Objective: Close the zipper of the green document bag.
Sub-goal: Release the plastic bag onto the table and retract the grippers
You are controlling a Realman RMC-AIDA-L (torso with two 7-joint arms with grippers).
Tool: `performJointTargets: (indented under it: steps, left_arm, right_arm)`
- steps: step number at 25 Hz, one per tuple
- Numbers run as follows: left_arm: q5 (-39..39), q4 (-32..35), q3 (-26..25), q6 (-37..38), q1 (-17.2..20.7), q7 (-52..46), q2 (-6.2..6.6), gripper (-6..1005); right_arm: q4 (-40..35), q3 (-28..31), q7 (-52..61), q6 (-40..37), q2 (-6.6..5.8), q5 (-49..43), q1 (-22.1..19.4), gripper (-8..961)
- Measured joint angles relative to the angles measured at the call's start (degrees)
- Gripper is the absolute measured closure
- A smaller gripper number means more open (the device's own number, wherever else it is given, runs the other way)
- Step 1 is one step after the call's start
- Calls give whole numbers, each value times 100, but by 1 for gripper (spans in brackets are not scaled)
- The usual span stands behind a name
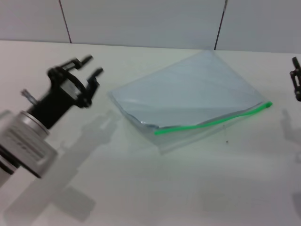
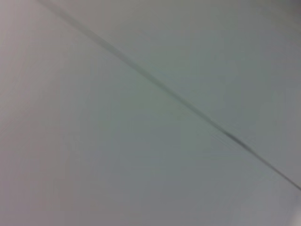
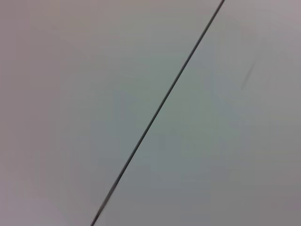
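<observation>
Surface: bag (image 1: 188, 94) lying flat on white table (image 1: 141, 188), zipper (image 1: 214, 121) facing the robot | Room: panelled wall (image 1: 141, 21) running behind | Left gripper (image 1: 90, 66) hovering apart, fingers spread | Right gripper (image 1: 296, 84) showing at edge, state unclear

White table (image 1: 155, 188); pale panelled wall (image 1: 141, 21) behind, dark seams.

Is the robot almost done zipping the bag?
Yes, it looks like. The zipping looks done: the bag lies flat on the table, and its mouth seems to closed along the zipper. In hand: the left gripper hangs open above the table beside the bag, touching nothing. The right gripper moves away at the picture's right edge. Left: only draw the arms back.
</observation>
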Motion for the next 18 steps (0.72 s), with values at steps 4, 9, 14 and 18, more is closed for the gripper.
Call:
performJointTargets:
  steps: [4,9,14,18]
  left_arm:
    - [-575,-29,2,793,61,-1054,23,716]
    - [-1079,-203,2,1660,78,-2642,44,592]
    - [-1457,-281,2,2075,156,-3396,47,464]
    - [-1787,-324,2,2115,186,-4000,52,375]
  right_arm:
    - [205,-45,119,-973,0,-19,-255,501]
    - [216,-334,950,-1937,-15,-58,-382,318]
    - [71,-596,1815,-2541,-31,-58,-380,92]
    - [-39,-752,2252,-2664,-36,-58,-314,78]
